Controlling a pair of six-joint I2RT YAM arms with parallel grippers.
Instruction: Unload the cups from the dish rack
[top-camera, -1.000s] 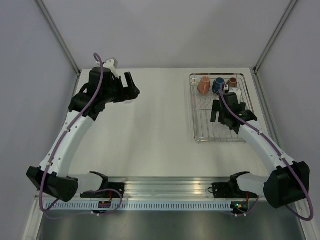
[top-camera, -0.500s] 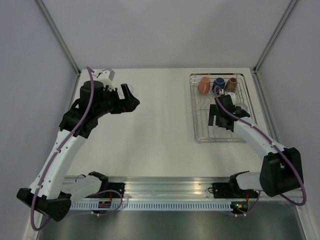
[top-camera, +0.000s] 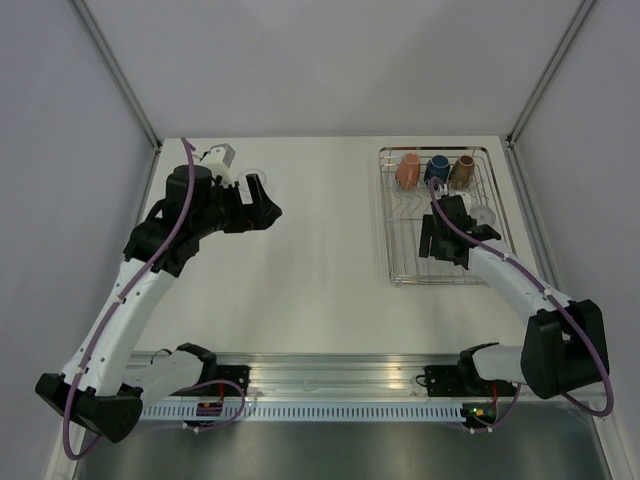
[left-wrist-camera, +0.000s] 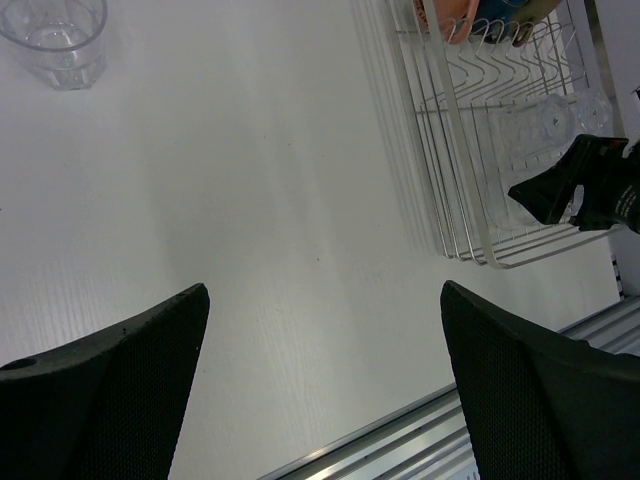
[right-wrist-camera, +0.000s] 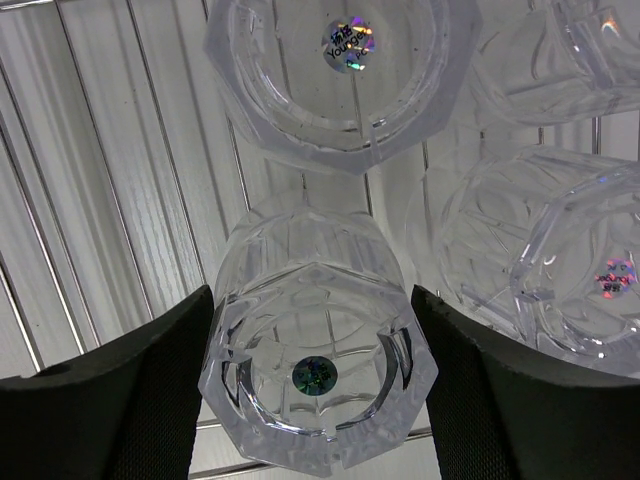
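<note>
While bending over dish rack, right jaws spread astride tumbler | left jaws spread, empty

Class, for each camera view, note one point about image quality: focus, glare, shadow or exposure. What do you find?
Top external: soft, even light with faint shadows; the clear tumblers in the dish rack barely show. Left wrist: the left fingers are dark against a bright table. Right wrist: foil stickers glint and glass facets flare; the right fingers sit dark at the edges.
</note>
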